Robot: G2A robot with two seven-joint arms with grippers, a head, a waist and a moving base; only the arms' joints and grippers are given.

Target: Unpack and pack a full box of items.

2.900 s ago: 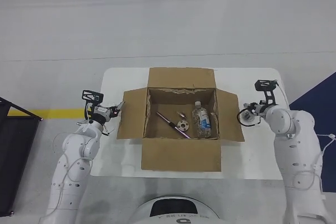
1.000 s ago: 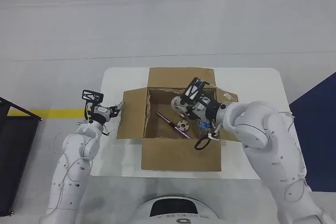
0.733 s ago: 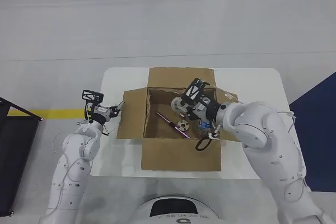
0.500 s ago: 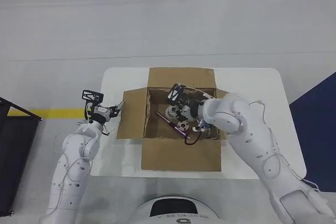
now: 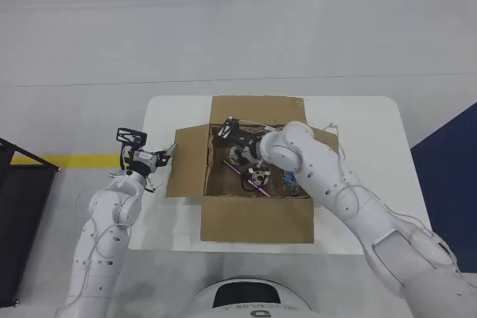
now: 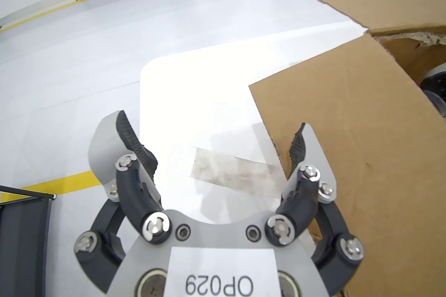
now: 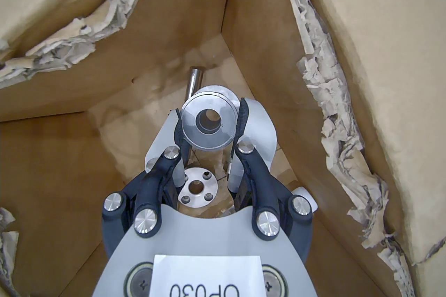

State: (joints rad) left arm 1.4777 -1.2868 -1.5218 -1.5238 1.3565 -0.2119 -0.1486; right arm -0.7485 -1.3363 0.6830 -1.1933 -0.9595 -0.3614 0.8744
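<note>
- The right gripper (image 7: 210,117) is closed narrowly on a metal disc (image 7: 209,139) with a round hole through its middle. The disc is clamped by its rim between the two ribbed pads (image 7: 241,117).
- The disc is held inside the cardboard box (image 5: 258,219), above the box floor and near an inner corner with torn paper along its edges.
- On the box floor under the gripper lies a small round flange (image 7: 197,188) with a centre hole and smaller holes around it. Whether the disc touches it cannot be told.
- The end of a thin rod (image 7: 193,82) is seen just beyond the disc. In the top view the rod (image 5: 232,167) lies slantwise on the box floor with the flange (image 5: 258,176) beside it.
- In the top view the right gripper (image 5: 238,153) is placed in the far left part of the box. The right arm is stretched across the box from the right side, with the forearm over the opening.
- The left gripper (image 6: 216,148) is held wide open with nothing between its fingers.
- It is held over the white table (image 6: 195,96), just beside the edge of the box's left flap (image 6: 348,124). Contact between finger and flap cannot be judged.
- In the top view the left gripper (image 5: 163,153) is seen at the table's (image 5: 366,159) left side, with the left arm bent and pointed towards the flap.
</note>
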